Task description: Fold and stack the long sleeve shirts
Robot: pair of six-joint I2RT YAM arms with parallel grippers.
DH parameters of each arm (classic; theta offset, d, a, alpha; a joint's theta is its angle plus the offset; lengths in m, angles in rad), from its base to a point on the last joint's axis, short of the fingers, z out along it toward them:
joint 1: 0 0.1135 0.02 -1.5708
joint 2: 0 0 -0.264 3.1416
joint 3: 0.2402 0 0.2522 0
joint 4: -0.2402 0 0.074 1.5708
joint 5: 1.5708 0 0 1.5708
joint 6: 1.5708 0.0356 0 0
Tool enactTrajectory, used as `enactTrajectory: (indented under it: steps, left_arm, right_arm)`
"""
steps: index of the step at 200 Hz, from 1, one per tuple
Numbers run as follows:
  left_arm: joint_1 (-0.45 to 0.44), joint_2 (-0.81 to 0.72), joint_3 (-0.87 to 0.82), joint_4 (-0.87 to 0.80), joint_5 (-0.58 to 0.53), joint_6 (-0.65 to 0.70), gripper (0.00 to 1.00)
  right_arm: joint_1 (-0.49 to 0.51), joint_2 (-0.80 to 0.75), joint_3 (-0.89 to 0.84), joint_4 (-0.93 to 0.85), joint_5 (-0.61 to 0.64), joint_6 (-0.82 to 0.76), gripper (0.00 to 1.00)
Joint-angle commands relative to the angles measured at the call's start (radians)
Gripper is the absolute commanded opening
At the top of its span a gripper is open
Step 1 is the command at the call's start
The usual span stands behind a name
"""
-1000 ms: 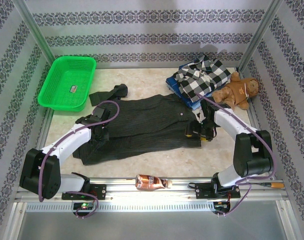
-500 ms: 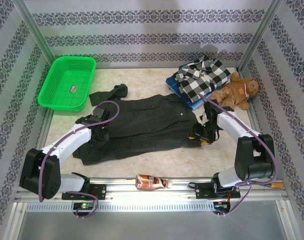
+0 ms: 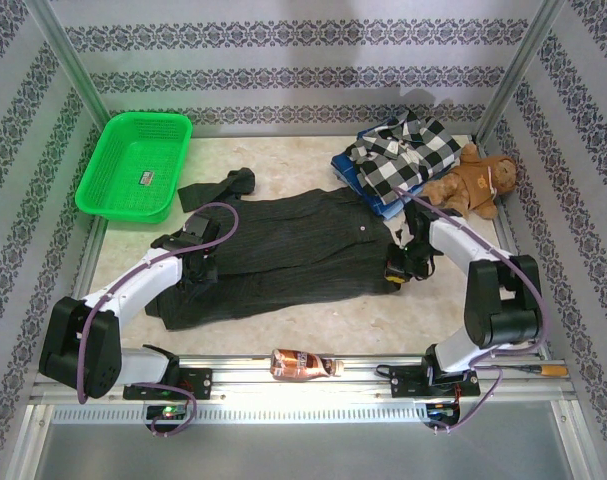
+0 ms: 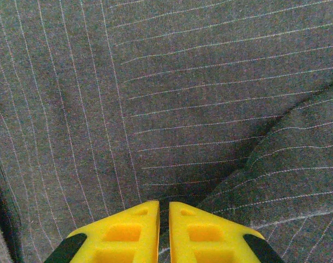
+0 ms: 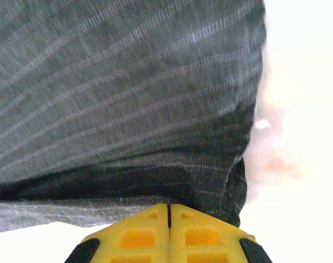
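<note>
Charcoal shirt point(image 3: 283, 255) pinched in right hand point(image 3: 396, 270)

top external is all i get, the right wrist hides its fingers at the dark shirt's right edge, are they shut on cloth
Observer: Yes. In the right wrist view the right fingers are pressed together, with the edge of the charcoal shirt pinched at their tips.
Operator: is that edge flat or raised
Observer: It looks raised. The cloth drapes away from the tips, with the pale table beside it.
Operator: and the left side
Observer: The left fingers are almost together, and a crease of pinstriped cloth runs into the slim gap between them.
</note>
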Motion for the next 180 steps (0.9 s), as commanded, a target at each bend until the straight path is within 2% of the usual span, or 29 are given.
enactTrajectory:
  steps: [1, 71, 136, 180]
  left_arm:
    - [0.013, -0.003, -0.015, 0.003, -0.012, -0.006, 0.14]
    - [0.012, -0.045, -0.021, -0.001, -0.044, -0.018, 0.14]
    - [0.018, -0.103, -0.016, -0.020, -0.118, -0.044, 0.13]
    - [0.021, -0.120, 0.009, -0.006, -0.122, -0.061, 0.12]
  right_arm:
    - [-0.007, 0.029, 0.092, -0.013, 0.036, -0.034, 0.00]
    - [-0.020, 0.083, 0.190, -0.043, 0.023, -0.082, 0.00]
    - [-0.029, 0.210, 0.280, -0.052, 0.027, -0.115, 0.00]
    - [-0.032, 0.264, 0.348, -0.064, 0.047, -0.132, 0.00]
